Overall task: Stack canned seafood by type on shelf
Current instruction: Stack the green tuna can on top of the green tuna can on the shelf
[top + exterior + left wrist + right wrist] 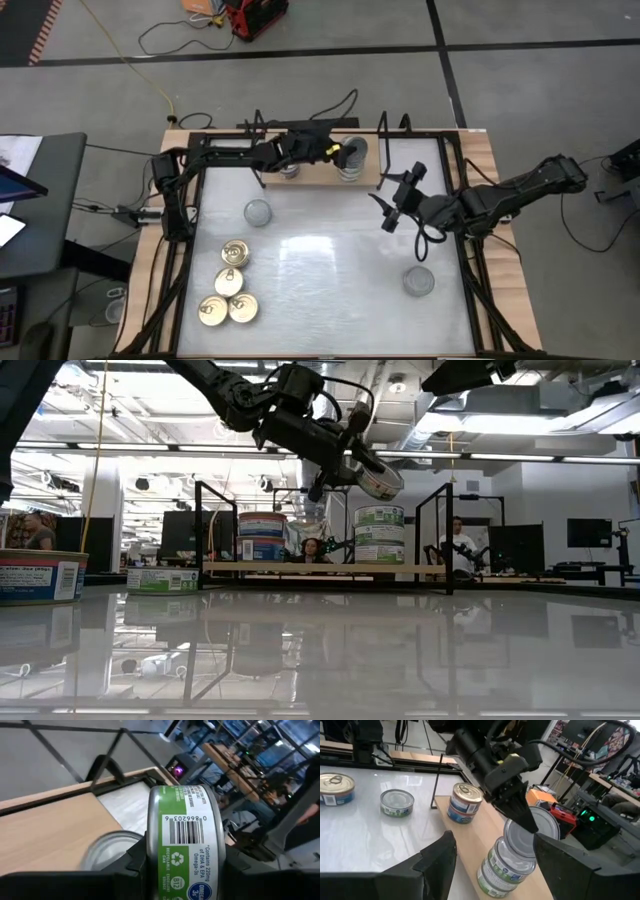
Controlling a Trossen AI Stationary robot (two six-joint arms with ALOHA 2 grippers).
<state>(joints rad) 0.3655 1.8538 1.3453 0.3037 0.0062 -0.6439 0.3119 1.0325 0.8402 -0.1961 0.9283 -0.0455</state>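
The shelf (318, 178), a light-wood board in a black wire frame, stands at the table's far side. On it stand a stack of blue-label tins (290, 168) and a stack of green-label tins (379, 535). My left gripper (340, 152) is shut on a silver-lidded green-label tin (376, 476), held tilted just above the green stack. My right gripper (393, 207) hangs open over the table, right of the shelf's near edge, with nothing between its fingers. My left gripper pinches the tin between its two fingers (134, 866), one on each flat end, so the green label wall (184, 845) faces back along the fingers. One finger lies across the silver lid (547, 826). The fingers reach in nearly level from the table's left. The tin is tilted and clear of the stack's top lid (107, 851).
Loose on the table: a silver tin (258, 212) near the shelf, several gold-lidded tins (229, 281) at the near left, and a silver tin (419, 282) at the near right. The shelf's upright wire ends (432, 532) flank the stacks.
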